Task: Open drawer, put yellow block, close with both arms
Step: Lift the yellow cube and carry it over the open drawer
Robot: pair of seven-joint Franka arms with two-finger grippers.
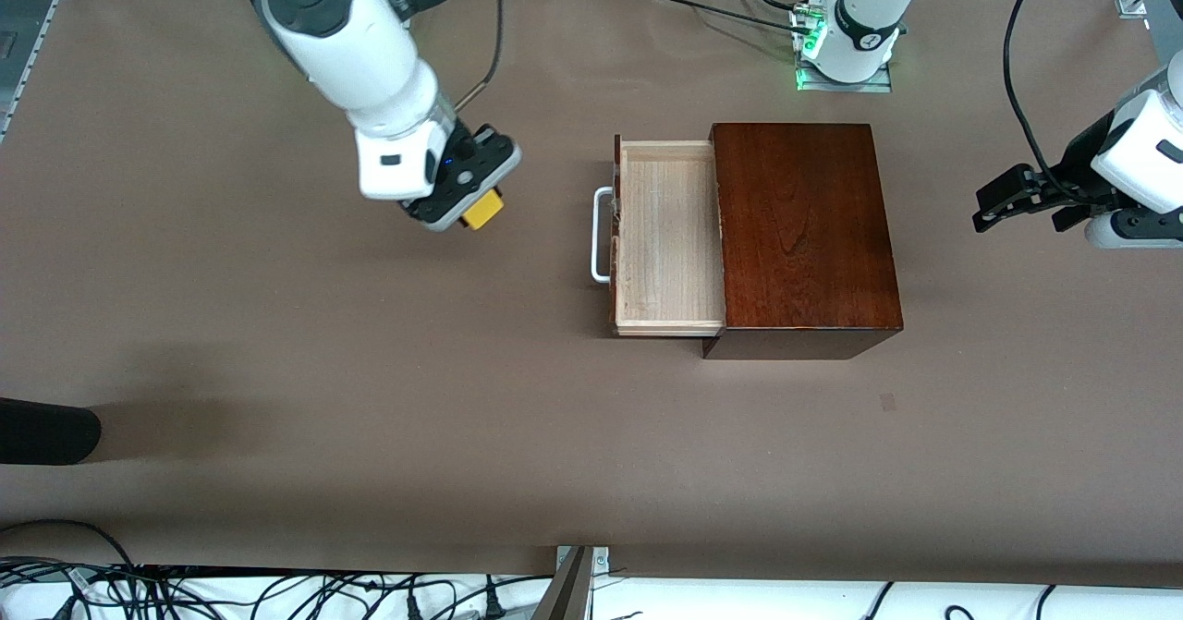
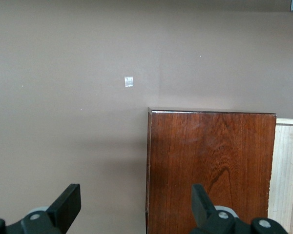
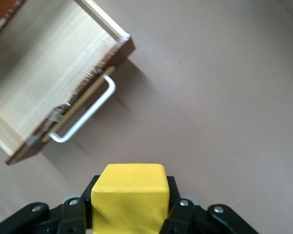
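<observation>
Front view: right gripper (image 1: 467, 197) is clamping yellow block (image 1: 484, 208) over bare table (image 1: 277, 343), w/ open drawer (image 1: 667, 237) lying toward right arm's end, handle (image 1: 601, 235) facing it. Left gripper (image 1: 1017, 200) is waiting wide-open by box (image 1: 802, 227).

The right arm's black two-finger gripper (image 3: 128, 207) is clamped on a small bright yellow cube (image 3: 128, 197) above the brown table cover (image 3: 219, 92). Near it the pale wooden drawer (image 3: 44, 83) stands open, with its white bar handle (image 3: 88, 111) facing the cube.
</observation>
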